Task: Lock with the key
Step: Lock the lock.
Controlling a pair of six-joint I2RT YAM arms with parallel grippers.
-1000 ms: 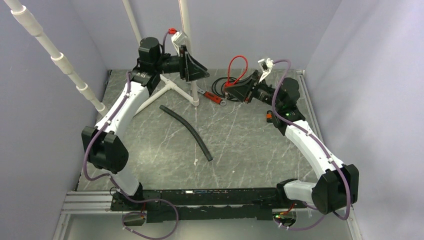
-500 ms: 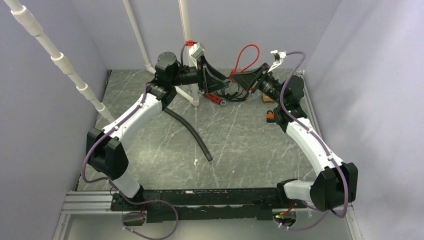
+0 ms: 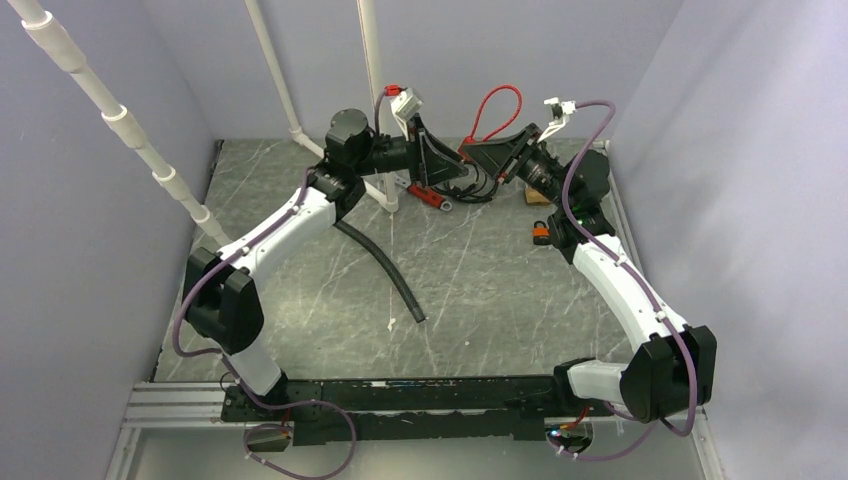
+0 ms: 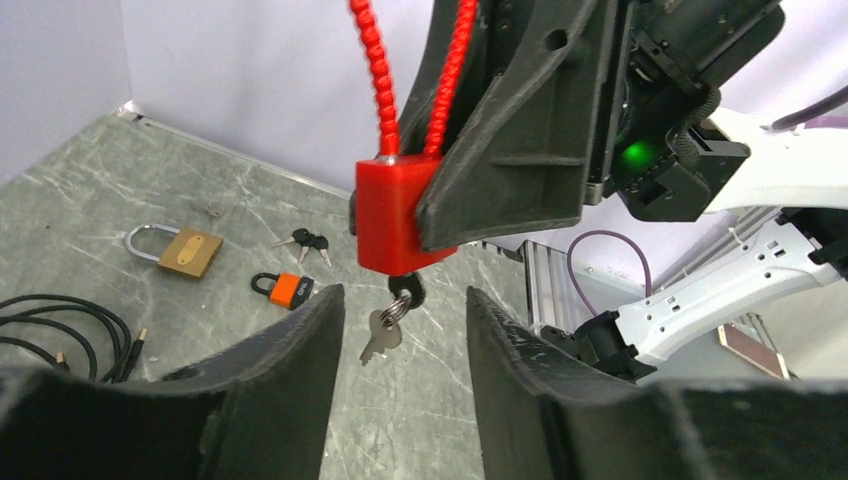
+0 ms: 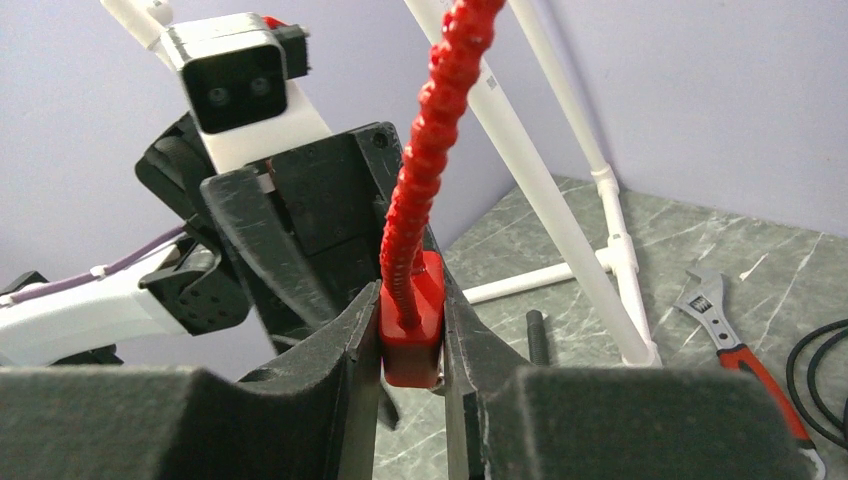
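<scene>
Red padlock [image 3: 464, 152] is seen from above, raised over the table's [image 3: 480, 280] far side. At the left wrist, its key [image 4: 380, 335] is seen hanging between the parted left gripper's [image 4: 402, 300] jaws. At the right wrist, the padlock body is clamped by the right gripper [image 5: 410, 310].

left gripper [image 3: 455, 170], right gripper [image 3: 472, 153]: tip to tip at rear | lock [image 3: 483, 106]: red loop above right gripper | hose [image 3: 383, 268]: flat on table [image 3: 490, 290]

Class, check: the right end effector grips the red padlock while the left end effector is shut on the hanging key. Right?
No: the left wrist view shows the left end effector open, key ungripped; the right end effector grips the red padlock.
</scene>
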